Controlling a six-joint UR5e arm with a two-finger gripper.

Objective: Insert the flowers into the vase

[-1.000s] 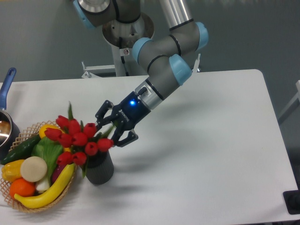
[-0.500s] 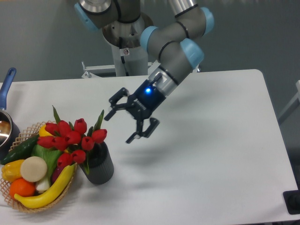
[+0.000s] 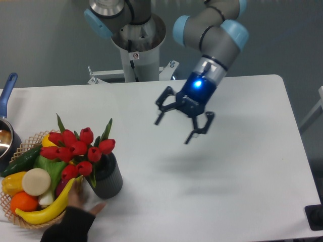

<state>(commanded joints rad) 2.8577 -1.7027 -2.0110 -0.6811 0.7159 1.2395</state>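
Observation:
The flowers (image 3: pixel 78 151), a bunch of red tulips with green leaves, stand with their stems inside the dark grey vase (image 3: pixel 107 179) at the table's front left. The buds lean left over the basket. My gripper (image 3: pixel 181 122) hangs open above the middle of the table, well to the right of the vase, with nothing between its fingers.
A wicker basket (image 3: pixel 30 222) of vegetables and fruit sits left of the vase, with a banana (image 3: pixel 48 207) along its front. A human hand (image 3: pixel 81 212) in a dark sleeve reaches in beside the vase's base. A blue-handled pot (image 3: pixel 7 96) is at the left edge.
My gripper let go of the flowers, now settled in the vase, and has moved up and to the right, away from them. A hand has appeared at the front left.

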